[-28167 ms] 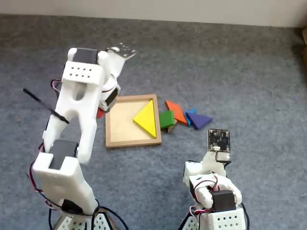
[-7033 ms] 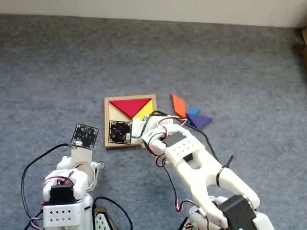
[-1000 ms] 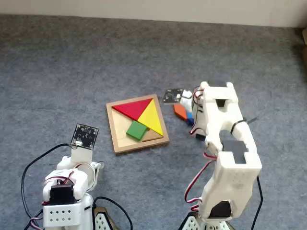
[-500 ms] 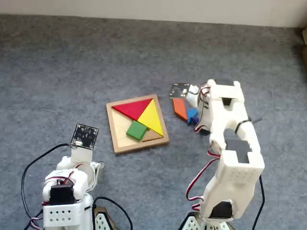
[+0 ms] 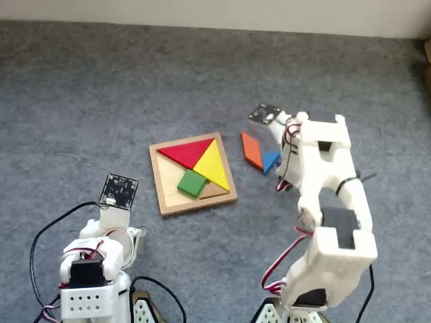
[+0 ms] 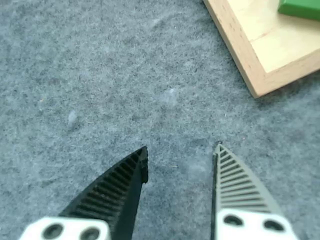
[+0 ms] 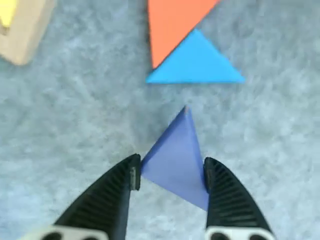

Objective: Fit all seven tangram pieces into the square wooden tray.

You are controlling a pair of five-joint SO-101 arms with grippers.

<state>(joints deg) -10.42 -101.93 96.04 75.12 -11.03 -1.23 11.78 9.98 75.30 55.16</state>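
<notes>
Carpet (image 5: 101, 87), grey and fuzzy, bears the square wooden tray (image 5: 155, 180), which holds a smooth red triangle (image 5: 185, 151), yellow triangle (image 5: 212, 165) and green square (image 5: 192, 182). Just beside it lie an orange parallelogram (image 5: 252, 149) and a blue triangle (image 5: 270, 160). My right gripper (image 7: 171, 165) clamps a flat purple triangle (image 7: 177, 150) between ridged black fingers. My left gripper (image 6: 180, 152) hangs spread near the tray's corner.

Carpet (image 5: 101, 87): grey, fuzzy, covering the table;
Band (image 5: 202, 13): pale, plain, along the carpet's far edge
</notes>
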